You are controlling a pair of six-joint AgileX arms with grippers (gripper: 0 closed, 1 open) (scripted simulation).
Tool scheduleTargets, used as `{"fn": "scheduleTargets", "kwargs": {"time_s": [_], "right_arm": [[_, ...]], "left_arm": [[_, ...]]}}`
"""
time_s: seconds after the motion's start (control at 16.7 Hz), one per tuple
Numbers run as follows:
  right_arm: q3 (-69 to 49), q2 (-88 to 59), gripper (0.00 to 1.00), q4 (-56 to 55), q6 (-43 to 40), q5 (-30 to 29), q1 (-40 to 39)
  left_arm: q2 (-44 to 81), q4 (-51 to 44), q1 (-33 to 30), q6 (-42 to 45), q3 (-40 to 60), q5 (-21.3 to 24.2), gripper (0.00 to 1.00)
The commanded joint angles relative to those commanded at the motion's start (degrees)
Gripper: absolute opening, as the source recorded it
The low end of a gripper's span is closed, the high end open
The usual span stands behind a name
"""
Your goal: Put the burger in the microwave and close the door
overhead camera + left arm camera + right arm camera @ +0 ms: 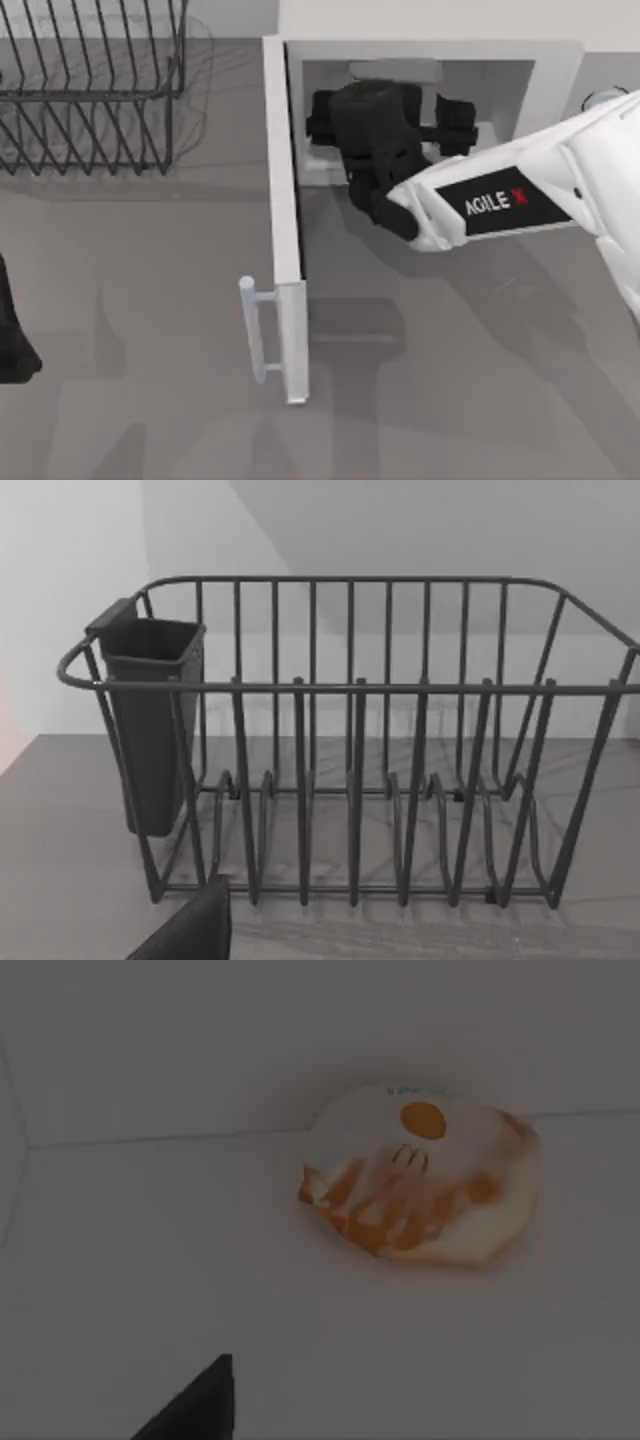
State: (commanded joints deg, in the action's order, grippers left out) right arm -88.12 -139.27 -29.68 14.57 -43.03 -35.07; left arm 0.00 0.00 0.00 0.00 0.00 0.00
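Observation:
The burger (425, 1175), a small orange-brown bun with pale patches, lies on the pale floor of the microwave (560, 70), close to the back wall. My right gripper (390, 105) reaches deep into the cavity and is open. It holds nothing, and one dark fingertip (200, 1400) sits short of the burger and apart from it. The door (285, 200) stands swung wide open at the cavity's left side, with its bar handle (255, 330) at the free edge. My left gripper (12, 335) is parked at the table's left edge, open.
A black wire dish rack (90, 90) stands at the back left, and in the left wrist view the rack (350, 780) carries a dark utensil cup (150, 720). The right arm's white forearm (500, 200) crosses the microwave's opening.

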Motion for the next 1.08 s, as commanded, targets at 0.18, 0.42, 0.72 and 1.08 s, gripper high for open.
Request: {"fn": "scheduleTargets", "kwargs": {"time_s": [0.18,0.42,0.72,1.08], "right_arm": [[13.58,6.07,1.0,-3.83,2.43,-3.56,-4.31],[28.93,13.7,1.0,-8.35,5.4,-7.71,-9.89],[34.77,17.13,1.0,-10.61,6.99,-10.03,-12.73],[33.87,18.79,1.0,-8.23,6.9,-9.87,-12.43]], "left_arm": [[0.0,0.0,0.0,0.0,0.0,0.0,1.0],[0.0,0.0,0.0,0.0,0.0,0.0,1.0],[0.0,0.0,0.0,0.0,0.0,0.0,1.0],[0.0,0.0,0.0,0.0,0.0,0.0,1.0]]}}
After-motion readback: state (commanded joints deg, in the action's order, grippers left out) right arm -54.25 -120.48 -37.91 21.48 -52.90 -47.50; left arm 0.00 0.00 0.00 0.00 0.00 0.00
